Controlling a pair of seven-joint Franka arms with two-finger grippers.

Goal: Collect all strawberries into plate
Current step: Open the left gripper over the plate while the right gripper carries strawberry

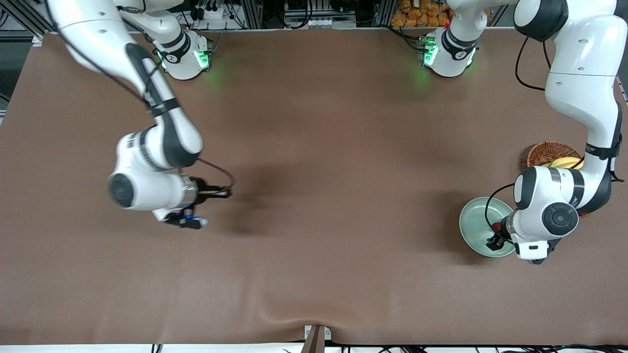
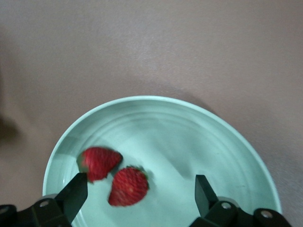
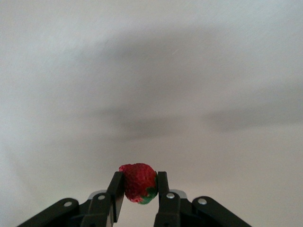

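While the left arm bends down from its base at the left arm's end of the table, its wrist points downward and the left pincer hangs low over the plate with its fingers spread wide and gripping nothing. The pale green plate sits near the left arm's end of the table. Two strawberries lie in it, touching each other: one strawberry close to one open finger, and a second strawberry between the fingers in the left wrist view. In the front view only a small red patch shows beside the wrist, on the plate.

Toward the right arm's end, the right arm reaches out from its base with the forearm angled down and the wrist turned sideways. The right pincer is raised over bare table, its fingers closed on a third strawberry, held at the fingertips.

Farther from the front camera than the plate, just beside it, stands a brown wicker basket containing a yellow fruit, partly hidden by the left arm.
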